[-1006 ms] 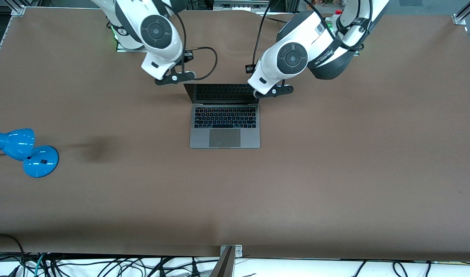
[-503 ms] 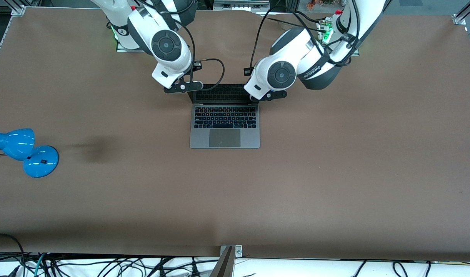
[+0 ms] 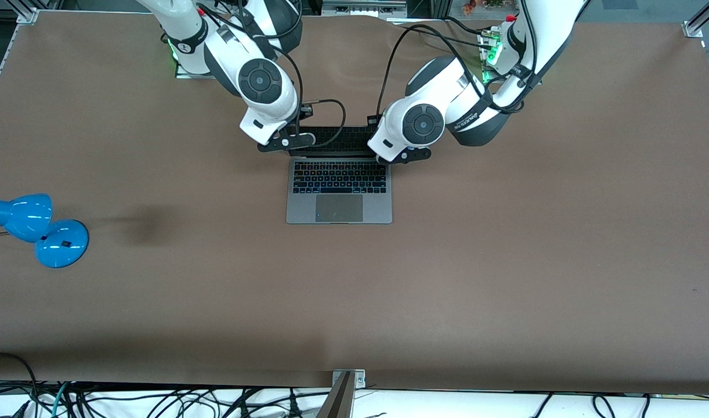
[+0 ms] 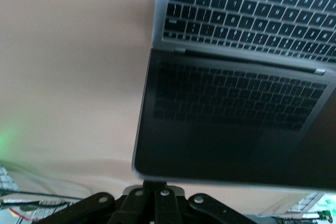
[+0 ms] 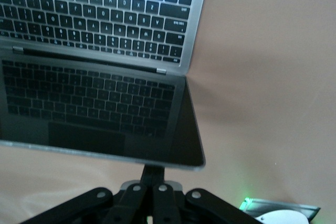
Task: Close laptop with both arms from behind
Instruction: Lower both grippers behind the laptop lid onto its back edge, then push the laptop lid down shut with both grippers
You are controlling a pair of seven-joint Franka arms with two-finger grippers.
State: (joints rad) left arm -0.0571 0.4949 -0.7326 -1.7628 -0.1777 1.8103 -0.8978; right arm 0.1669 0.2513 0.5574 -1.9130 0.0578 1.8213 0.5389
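**Q:** What's the laptop doing on your feed?

**A:** I see the laptop (image 3: 339,184) sitting mid-worktop (image 3: 505,261), toward the robots' edge. Grey metal deck, black keys, big trackpad. The lid's open and the dark screen mirrors the keyboard.

**Q:** And the arms?

**A:** Both are bent down over the lid's top edge. The left end effector (image 4: 156,195) is at the corner toward the left arm's end, fingers pressed together, holding nothing, tips right at the edge. The right end effector (image 5: 153,179) is the same at the other corner: closed, empty.

**Q:** Room to move?

**A:** Loads. Bare brown worktop all round. A blue lamp (image 3: 35,227) sits well apart at about 9 o'clock from the laptop, by the worktop's edge.
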